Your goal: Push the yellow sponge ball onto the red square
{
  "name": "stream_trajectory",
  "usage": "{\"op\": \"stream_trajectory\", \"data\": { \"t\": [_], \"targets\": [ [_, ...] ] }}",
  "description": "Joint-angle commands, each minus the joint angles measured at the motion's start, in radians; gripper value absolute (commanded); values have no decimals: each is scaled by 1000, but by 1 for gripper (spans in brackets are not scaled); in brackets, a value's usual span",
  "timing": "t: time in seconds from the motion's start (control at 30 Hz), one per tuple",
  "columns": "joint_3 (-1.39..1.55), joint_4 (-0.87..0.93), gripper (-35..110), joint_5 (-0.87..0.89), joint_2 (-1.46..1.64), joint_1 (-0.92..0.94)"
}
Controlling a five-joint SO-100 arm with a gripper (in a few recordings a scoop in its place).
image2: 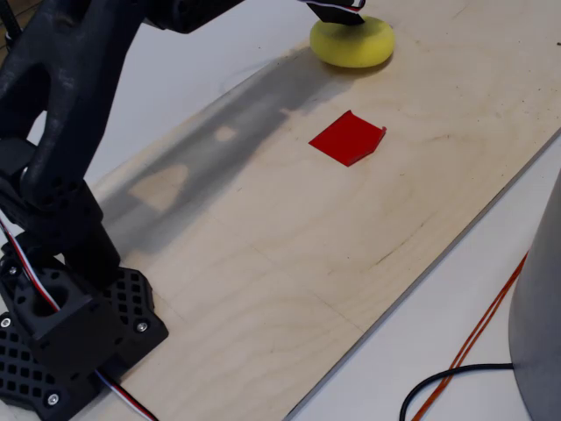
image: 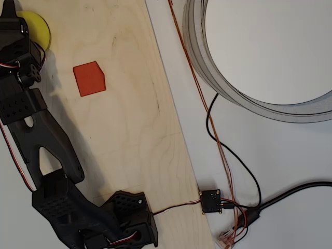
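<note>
The yellow sponge ball lies at the top left of the wooden board, its left part hidden under my black arm. In the fixed view the ball sits at the top edge, beyond the red square. The red square is flat on the board, a short way right of and below the ball in the overhead view, with bare wood between them. My gripper hangs over the ball's top, cut off by the picture's edge. Seen from above, the gripper covers the ball's left side, and one jaw shows, partly cut off by the picture's edge.
The wooden board runs diagonally across a white table. A large grey ring stands to the right of the board. Orange and black cables and a small circuit board lie at the lower right. My arm's base sits at the board's near end.
</note>
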Motion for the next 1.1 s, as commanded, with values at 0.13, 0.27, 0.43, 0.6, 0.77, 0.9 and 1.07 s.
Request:
{"op": "stream_trajectory", "data": {
  "t": [0.13, 0.27, 0.43, 0.6, 0.77, 0.9, 1.07],
  "targets": [
    [334, -133, 20, 15, 173, 35],
    [446, -193, 20, 15, 222, 37],
    [546, -247, 20, 17, 268, 40],
    [658, -288, 20, 21, 324, 46],
    [746, -290, 20, 23, 385, 52],
    [815, -296, 20, 31, 430, 55],
    [923, -328, 19, 44, 492, 55]
  ]
}}
